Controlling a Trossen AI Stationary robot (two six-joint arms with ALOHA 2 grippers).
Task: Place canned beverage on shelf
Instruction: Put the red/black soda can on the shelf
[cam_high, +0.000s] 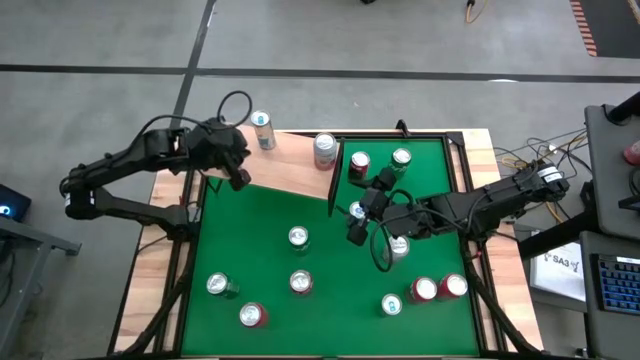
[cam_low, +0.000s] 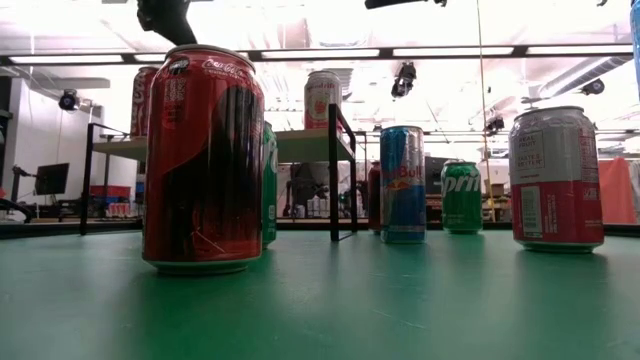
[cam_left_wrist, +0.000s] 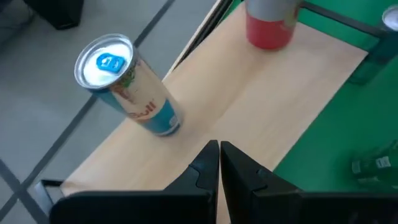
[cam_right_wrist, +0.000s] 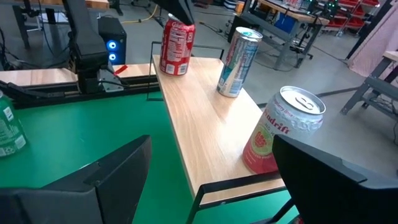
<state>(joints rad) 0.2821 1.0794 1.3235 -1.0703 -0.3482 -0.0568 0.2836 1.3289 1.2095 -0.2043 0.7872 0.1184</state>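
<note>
The shelf (cam_high: 290, 168) is a pale wood board raised at the table's far left, with a dark end panel (cam_high: 333, 180). Three cans stand upright on it: a red can (cam_right_wrist: 177, 46) at its left end, a blue-and-silver can (cam_left_wrist: 127, 87) and a pink-and-white can (cam_right_wrist: 283, 130). My left gripper (cam_left_wrist: 219, 149) hangs shut above the shelf's left part, clear of the cans. My right gripper (cam_high: 360, 215) hovers open right of the end panel, high over the table. Its fingers (cam_right_wrist: 118, 174) have nothing between them.
Several loose cans stand on the green table (cam_high: 250, 230), among them red ones (cam_high: 423, 290) near the right front, silver ones (cam_high: 298, 237) in the middle and two (cam_high: 359, 165) at the far side. A red cola can (cam_low: 203, 160) stands close to the low camera.
</note>
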